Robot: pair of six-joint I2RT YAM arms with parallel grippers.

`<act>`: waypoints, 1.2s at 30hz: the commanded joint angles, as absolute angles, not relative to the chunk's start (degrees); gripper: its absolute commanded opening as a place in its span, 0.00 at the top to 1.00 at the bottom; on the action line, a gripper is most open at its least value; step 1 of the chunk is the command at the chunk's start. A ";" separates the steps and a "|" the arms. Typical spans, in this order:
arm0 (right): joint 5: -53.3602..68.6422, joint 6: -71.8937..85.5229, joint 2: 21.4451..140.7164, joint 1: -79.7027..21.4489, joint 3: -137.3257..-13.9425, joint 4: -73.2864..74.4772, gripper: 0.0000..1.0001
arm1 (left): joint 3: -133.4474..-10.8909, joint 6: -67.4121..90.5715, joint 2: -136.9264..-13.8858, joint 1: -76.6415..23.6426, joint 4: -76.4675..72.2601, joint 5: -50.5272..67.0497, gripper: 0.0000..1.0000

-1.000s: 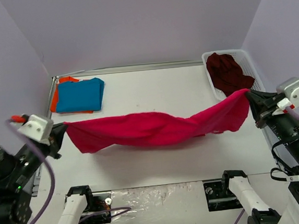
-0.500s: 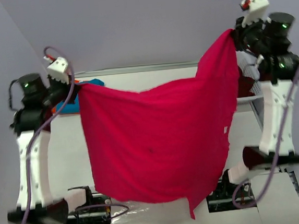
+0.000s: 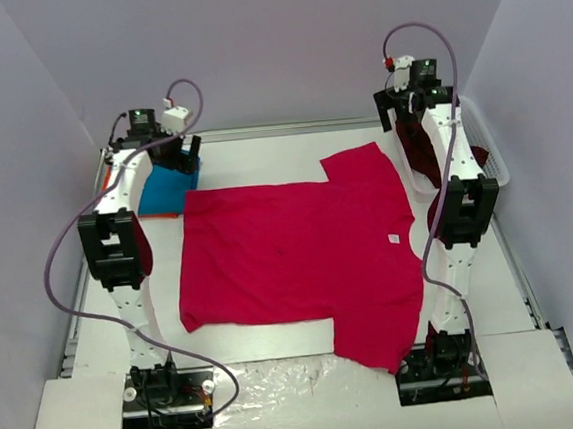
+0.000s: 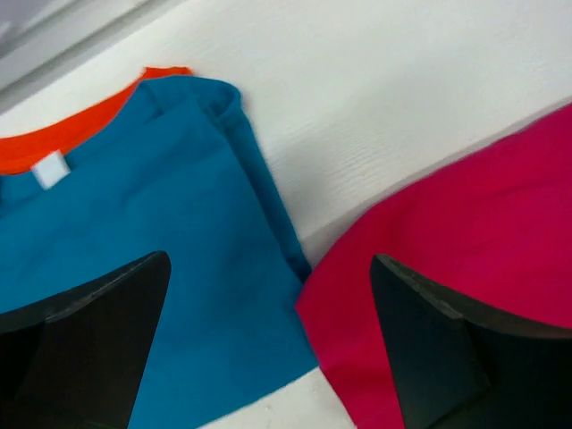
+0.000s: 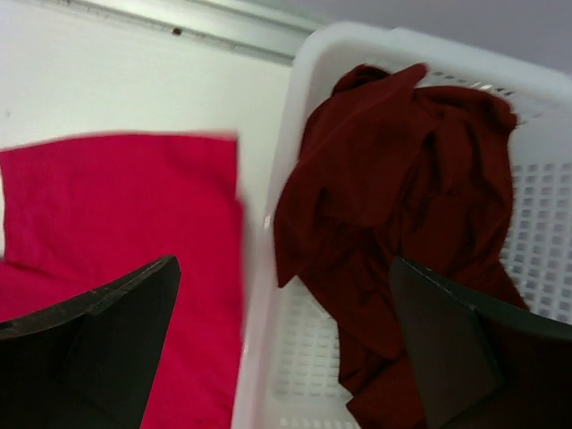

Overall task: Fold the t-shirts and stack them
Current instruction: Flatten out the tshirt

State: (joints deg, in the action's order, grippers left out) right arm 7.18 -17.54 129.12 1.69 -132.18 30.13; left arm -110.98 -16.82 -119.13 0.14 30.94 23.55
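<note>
The crimson-pink t-shirt lies spread flat on the table, with one sleeve at the far right and one at the near right. My left gripper hangs open over the far left, its jaws wide and empty above the edge of the folded blue t-shirt and the pink shirt's corner. The orange t-shirt peeks out under the blue one. Open and empty too, my right gripper hovers over the white basket's rim. The dark maroon t-shirt lies crumpled inside the basket.
The white mesh basket stands at the far right edge. Both arms reach out along the table's sides, the left one partly over the blue and orange stack. A metal rail runs along the back of the table.
The pink t-shirt, held stretched and then hanging in the air between both shut grippers, now lies flat on the table. Both grippers have opened and let it go at the far side.
</note>
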 commanded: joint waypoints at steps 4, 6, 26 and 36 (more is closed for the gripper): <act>10.09 -18.45 119.29 0.53 -121.05 28.48 0.00 | -111.48 -19.87 -117.35 -2.99 34.03 22.23 0.06; 12.38 -19.76 114.10 0.35 -114.37 28.04 0.00 | -107.69 -19.08 -111.56 -3.86 32.79 22.76 0.06; 20.57 -16.79 125.76 -5.36 -111.16 28.56 1.00 | -81.30 -16.53 -81.22 -5.27 31.73 21.36 0.06; 20.83 -16.87 136.31 -6.50 -115.58 28.83 1.00 | -76.11 -15.82 -77.08 -5.10 29.27 19.78 0.06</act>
